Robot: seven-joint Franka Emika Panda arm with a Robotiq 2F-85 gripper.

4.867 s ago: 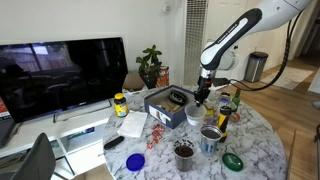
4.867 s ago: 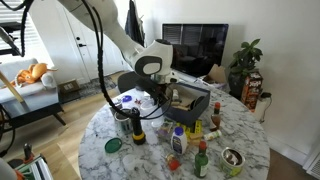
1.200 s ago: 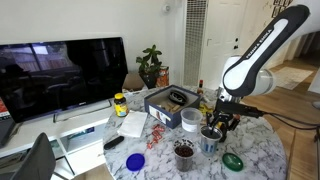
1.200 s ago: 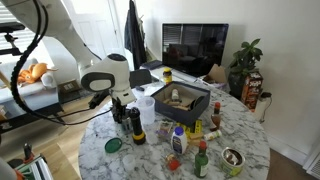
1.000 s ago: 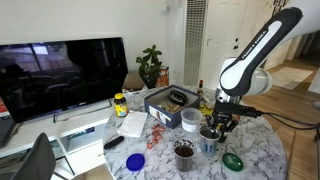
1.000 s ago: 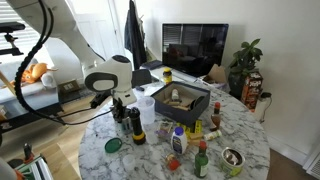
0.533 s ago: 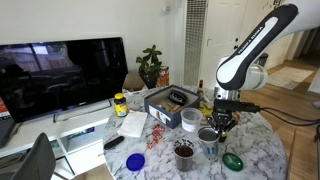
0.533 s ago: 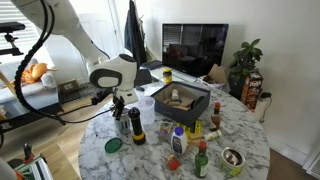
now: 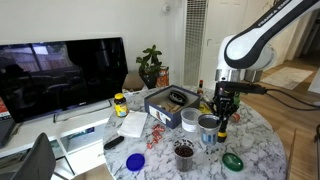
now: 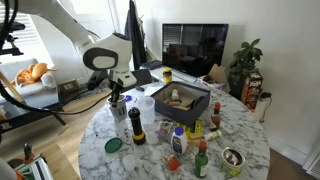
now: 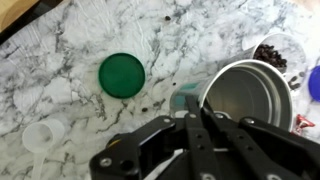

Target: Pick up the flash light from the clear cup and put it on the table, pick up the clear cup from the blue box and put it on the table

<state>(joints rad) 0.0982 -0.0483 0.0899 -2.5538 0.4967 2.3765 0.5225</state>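
Our fingers [image 10: 118, 98] are closed on the rim of the metal can, hanging above the table [image 10: 248, 128]. The flash light [image 10: 135, 124] stands upright on the marble, free of the grip, at about four o'clock from the fingers.

Soft, even daylight fills both exterior views, brightest at the window [image 10: 45, 55]. The television [image 9: 60, 75] screen mirrors the room. The wrist view shows the table [image 11: 60, 40] clearly, and the close dark pincer [image 11: 197, 105] is sharp too.
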